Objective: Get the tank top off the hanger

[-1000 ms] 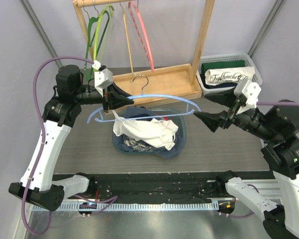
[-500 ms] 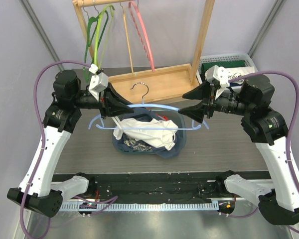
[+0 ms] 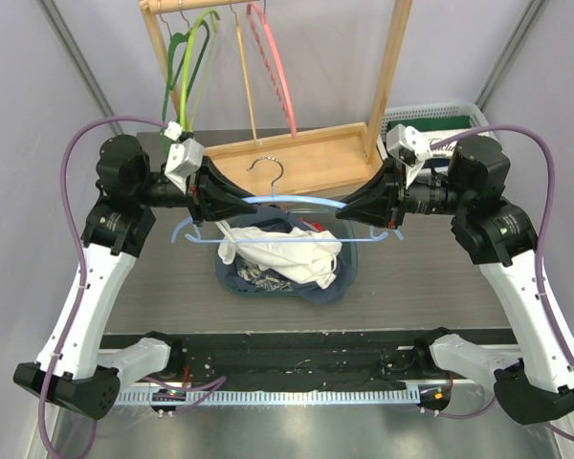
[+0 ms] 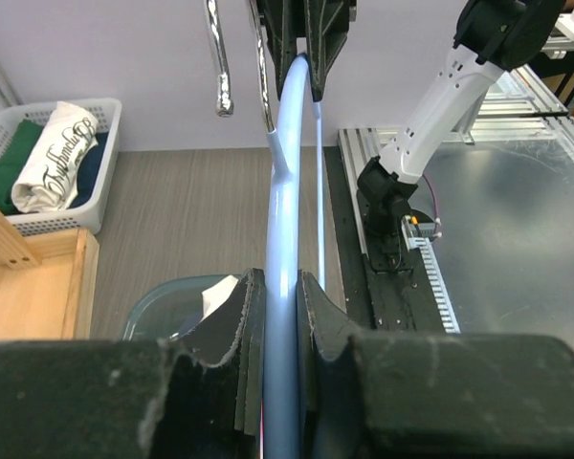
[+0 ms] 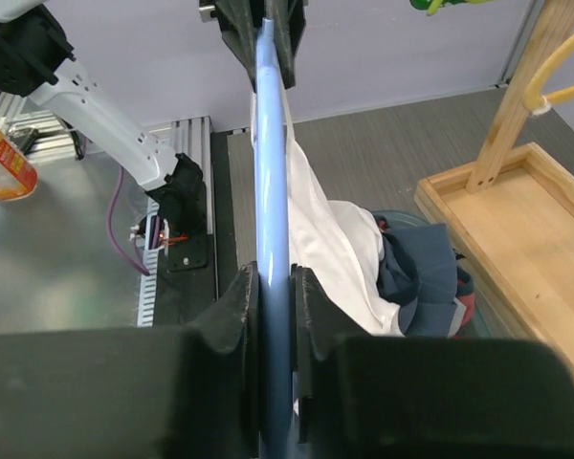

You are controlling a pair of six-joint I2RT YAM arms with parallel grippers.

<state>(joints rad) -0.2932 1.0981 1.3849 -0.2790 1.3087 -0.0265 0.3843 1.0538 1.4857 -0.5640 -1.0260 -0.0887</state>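
A light blue hanger (image 3: 297, 202) hangs level over a blue basin (image 3: 349, 270) of clothes. My left gripper (image 3: 252, 201) is shut on its left shoulder, and in the left wrist view the hanger bar (image 4: 285, 191) runs straight through the left gripper (image 4: 276, 287). My right gripper (image 3: 349, 212) is shut on the right shoulder, pinching the hanger bar (image 5: 271, 143) inside the right gripper (image 5: 275, 282). The white tank top (image 3: 277, 251) trails from the hanger's left end down into the basin. From the right wrist the tank top (image 5: 316, 229) drapes beside the bar.
A wooden rack with green hangers (image 3: 187, 57) and a pink hanger (image 3: 273, 57) stands at the back on a wooden tray base (image 3: 306, 158). A white basket (image 3: 488, 129) of folded clothes sits at the back right. An orange bottle (image 5: 5, 163) stands by the arm bases.
My right gripper swung in from the right, reached the hanger's right shoulder and shut on it. The left gripper kept its hold; the hanger shifted slightly.
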